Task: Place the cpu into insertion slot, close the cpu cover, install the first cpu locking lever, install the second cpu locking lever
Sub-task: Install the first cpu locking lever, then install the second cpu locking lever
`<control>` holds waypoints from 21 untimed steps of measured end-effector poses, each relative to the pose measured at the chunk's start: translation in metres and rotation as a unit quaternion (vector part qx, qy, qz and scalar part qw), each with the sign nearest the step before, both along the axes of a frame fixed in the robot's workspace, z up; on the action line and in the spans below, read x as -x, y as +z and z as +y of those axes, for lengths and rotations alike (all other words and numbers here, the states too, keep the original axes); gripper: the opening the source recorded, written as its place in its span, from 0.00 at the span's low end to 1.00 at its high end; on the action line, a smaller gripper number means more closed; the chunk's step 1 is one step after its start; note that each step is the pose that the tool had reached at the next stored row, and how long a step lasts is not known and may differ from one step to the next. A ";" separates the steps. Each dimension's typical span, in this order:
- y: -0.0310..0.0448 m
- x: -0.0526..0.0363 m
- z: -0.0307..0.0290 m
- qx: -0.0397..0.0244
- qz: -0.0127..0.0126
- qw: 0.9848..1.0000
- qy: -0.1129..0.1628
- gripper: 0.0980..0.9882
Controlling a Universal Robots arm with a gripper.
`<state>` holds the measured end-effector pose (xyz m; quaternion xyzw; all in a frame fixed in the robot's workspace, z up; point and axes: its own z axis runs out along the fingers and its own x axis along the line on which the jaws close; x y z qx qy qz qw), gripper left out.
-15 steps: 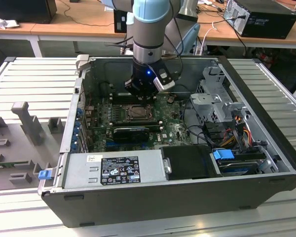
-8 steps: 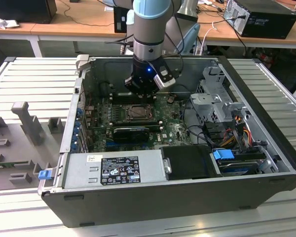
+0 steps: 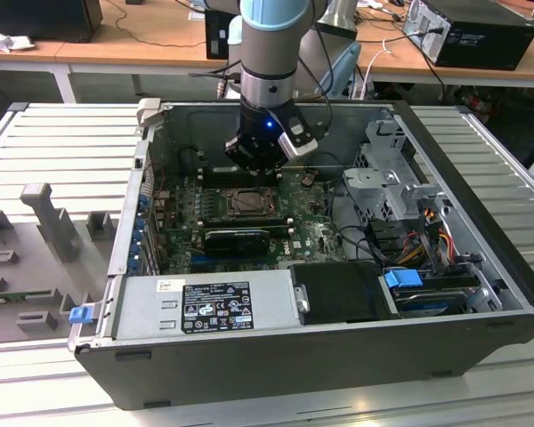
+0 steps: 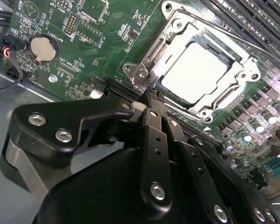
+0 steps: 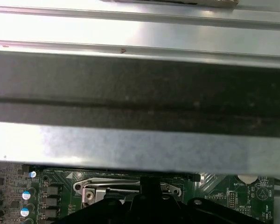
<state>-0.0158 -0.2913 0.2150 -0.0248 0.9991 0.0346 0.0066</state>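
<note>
1. The cpu [image 4: 196,70] lies seated in the insertion slot [image 4: 233,56], the cpu cover [image 4: 175,28] closed down around it in the second wrist view.
2. The gripper [image 4: 154,95] hangs at the socket's edge near the locking lever [image 4: 144,70], fingers [image 4: 155,140] pressed together, holding nothing.
3. Memory slots [image 4: 252,14] run beyond the socket.
</note>
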 end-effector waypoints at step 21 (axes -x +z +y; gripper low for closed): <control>0.0114 0.0000 -0.0031 0.000 0.000 1.000 0.000 0.01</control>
